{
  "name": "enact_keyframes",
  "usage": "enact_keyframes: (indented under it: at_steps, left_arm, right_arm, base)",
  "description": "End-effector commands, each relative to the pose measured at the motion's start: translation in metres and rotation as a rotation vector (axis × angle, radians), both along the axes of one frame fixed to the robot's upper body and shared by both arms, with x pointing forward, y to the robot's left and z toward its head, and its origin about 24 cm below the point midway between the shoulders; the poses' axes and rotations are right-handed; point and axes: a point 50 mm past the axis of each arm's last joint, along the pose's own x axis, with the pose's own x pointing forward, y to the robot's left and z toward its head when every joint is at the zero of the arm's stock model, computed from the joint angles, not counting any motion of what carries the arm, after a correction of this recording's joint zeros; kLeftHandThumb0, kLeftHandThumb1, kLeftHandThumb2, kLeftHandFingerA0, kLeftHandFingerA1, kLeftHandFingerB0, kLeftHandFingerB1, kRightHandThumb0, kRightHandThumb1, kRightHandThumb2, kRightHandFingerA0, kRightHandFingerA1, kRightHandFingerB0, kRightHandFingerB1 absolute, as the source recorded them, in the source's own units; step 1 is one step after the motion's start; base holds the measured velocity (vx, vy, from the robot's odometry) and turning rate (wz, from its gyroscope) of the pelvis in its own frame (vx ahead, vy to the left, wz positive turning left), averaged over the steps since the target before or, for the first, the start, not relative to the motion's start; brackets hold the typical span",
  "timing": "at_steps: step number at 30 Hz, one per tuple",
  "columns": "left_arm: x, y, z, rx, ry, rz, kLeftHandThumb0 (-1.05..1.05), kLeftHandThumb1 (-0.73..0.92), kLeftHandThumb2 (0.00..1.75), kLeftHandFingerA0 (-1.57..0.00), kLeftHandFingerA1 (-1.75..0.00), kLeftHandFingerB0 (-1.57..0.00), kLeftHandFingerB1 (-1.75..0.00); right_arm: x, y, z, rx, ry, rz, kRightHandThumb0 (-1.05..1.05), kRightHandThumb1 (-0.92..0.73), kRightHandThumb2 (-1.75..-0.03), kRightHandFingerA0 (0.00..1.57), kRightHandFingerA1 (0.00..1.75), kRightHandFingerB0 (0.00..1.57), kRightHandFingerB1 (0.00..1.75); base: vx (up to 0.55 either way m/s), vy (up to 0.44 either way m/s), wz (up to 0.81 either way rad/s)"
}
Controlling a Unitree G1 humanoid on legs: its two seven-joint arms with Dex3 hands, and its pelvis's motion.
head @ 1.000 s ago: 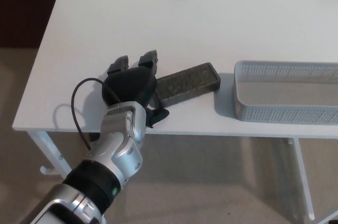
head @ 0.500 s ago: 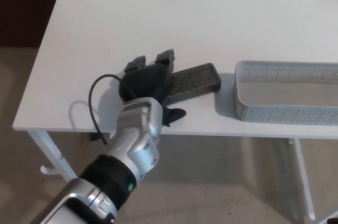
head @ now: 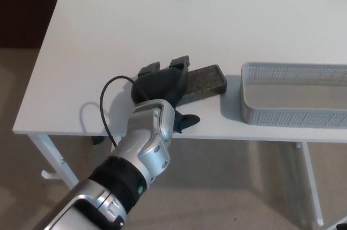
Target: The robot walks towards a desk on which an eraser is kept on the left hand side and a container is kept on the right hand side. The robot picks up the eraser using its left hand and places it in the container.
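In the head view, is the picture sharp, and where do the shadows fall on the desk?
The head view is fairly sharp, with soft, even light and no strong glare on the white desk. The mesh container throws a faint shadow to its left. The left hand darkens the near end of the eraser. The cable leaves a thin grey shadow to its left.

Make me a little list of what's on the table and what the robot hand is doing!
table: white desk
eraser: dark flat block, lying near the front edge, left of the basket, partly covered by the hand
container: grey mesh basket, at the right, nothing seen inside
left hand: black, over the eraser's left end, fingers spread, eraser not lifted
right hand: not in view
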Motion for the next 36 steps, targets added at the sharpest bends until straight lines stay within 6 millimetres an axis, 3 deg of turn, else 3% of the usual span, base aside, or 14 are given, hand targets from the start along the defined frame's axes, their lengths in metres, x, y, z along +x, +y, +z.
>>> enact_keyframes:
  at_steps: [1, 7, 11, 12, 16, 17, 18, 26, 28, 29, 31, 34, 35, 36]
  left_arm:
    - [0.002, 0.009, -0.006, 0.007, 0.043, 0.019, -0.71, 0.41, 0.82, 0.00, -0.15, 0.00, -0.12]
    - [0.004, 0.020, -0.015, 0.150, 0.114, 0.014, -0.74, 0.59, 0.58, -0.20, -0.31, -0.06, -0.25]
    - [0.012, 0.025, -0.014, 0.002, 0.427, 0.054, -0.41, 0.67, 0.62, -0.64, -1.14, -0.13, -0.22]
    - [0.014, 0.026, -0.010, 0.025, 0.460, 0.054, -0.45, 0.71, 0.60, -0.99, -0.82, -0.30, -0.33]
    - [0.013, 0.028, -0.015, 0.118, 0.371, 0.006, -0.34, 0.61, 0.58, -0.60, -1.18, -0.26, -0.33]
    - [0.014, 0.028, -0.015, 0.128, 0.364, 0.005, -0.28, 0.42, 0.90, -0.72, -0.97, -0.12, -0.48]
    - [0.014, 0.028, -0.015, 0.121, 0.365, 0.010, -0.32, 0.61, 0.58, -0.62, -1.13, -0.27, -0.34]
    - [0.010, 0.026, -0.016, 0.164, 0.207, -0.107, -0.41, 0.57, 0.56, -0.62, -0.94, -0.52, -0.42]
    - [0.010, 0.028, -0.016, 0.123, 0.191, -0.103, -0.41, 0.60, 0.58, -0.63, -1.20, -0.55, -0.42]
    - [0.009, 0.028, -0.017, 0.121, 0.191, -0.105, -0.50, 0.49, 0.88, -0.70, -1.02, -0.51, -0.58]
    - [0.012, 0.031, -0.013, 0.097, 0.177, -0.097, -0.43, 0.62, 0.59, -0.62, -1.26, -0.58, -0.43]
    - [0.008, 0.033, -0.019, 0.071, 0.190, -0.097, -0.44, 0.65, 0.59, -0.63, -1.09, -0.57, -0.43]
    - [0.008, 0.035, -0.019, 0.070, 0.193, -0.097, -0.48, 0.54, 0.91, -0.70, -1.03, -0.48, -0.58]
    - [0.008, 0.036, -0.019, 0.062, 0.195, -0.090, -0.42, 0.65, 0.59, -0.63, -1.09, -0.63, -0.46]
  right_arm:
    - [0.000, -0.004, 0.002, 0.005, -0.012, -0.017, -0.22, -0.48, -0.54, 0.73, 0.52, 0.65, 0.49]
    - [-0.001, 0.000, 0.001, 0.020, -0.014, -0.015, -0.21, -0.49, -0.54, 0.76, 0.53, 0.65, 0.48]
    - [0.006, 0.000, 0.002, -0.013, 0.002, 0.015, -0.24, -0.50, -0.54, 0.74, 0.51, 0.66, 0.47]
    - [0.008, 0.000, 0.003, -0.008, -0.006, 0.014, -0.23, -0.50, -0.54, 0.74, 0.52, 0.65, 0.47]
    - [0.012, -0.001, 0.005, 0.004, -0.016, 0.005, -0.21, -0.51, -0.55, 0.72, 0.50, 0.65, 0.48]
    - [0.014, -0.001, 0.006, 0.007, -0.020, 0.010, -0.20, -0.52, -0.55, 0.70, 0.49, 0.64, 0.48]
    - [0.014, -0.001, 0.006, 0.007, -0.020, 0.012, -0.20, -0.53, -0.55, 0.69, 0.48, 0.63, 0.48]
    - [0.007, -0.003, 0.004, 0.002, -0.002, 0.010, -0.22, -0.55, -0.56, 0.67, 0.48, 0.63, 0.47]
    - [0.007, -0.003, 0.004, 0.020, -0.015, -0.007, -0.20, -0.55, -0.56, 0.67, 0.48, 0.62, 0.48]
    - [0.006, -0.004, 0.004, 0.022, -0.013, -0.008, -0.20, -0.55, -0.56, 0.66, 0.48, 0.61, 0.48]
    - [0.011, -0.004, 0.006, 0.012, -0.017, 0.000, -0.20, -0.55, -0.56, 0.69, 0.49, 0.63, 0.48]
    - [0.004, -0.004, 0.003, 0.006, 0.002, -0.002, -0.21, -0.54, -0.55, 0.70, 0.49, 0.64, 0.48]
    - [0.005, -0.003, 0.002, 0.007, 0.003, -0.003, -0.22, -0.55, -0.55, 0.69, 0.48, 0.65, 0.47]
    - [0.005, -0.003, 0.002, 0.011, 0.000, -0.005, -0.19, -0.54, -0.56, 0.68, 0.49, 0.64, 0.48]
  base:
    - [0.00, 0.000, 0.00]
    - [0.00, 0.000, 0.00]
    - [0.00, 0.000, 0.00]
    - [0.00, 0.000, 0.00]
    - [0.00, 0.000, 0.00]
    - [0.00, 0.000, 0.00]
    - [0.00, 0.000, 0.00]
    - [0.00, 0.000, 0.00]
    - [0.00, 0.000, 0.00]
    - [0.00, 0.000, 0.00]
    - [0.00, 0.000, 0.00]
    - [0.00, 0.000, 0.00]
    - [0.00, 0.000, 0.00]
    - [0.00, 0.000, 0.00]
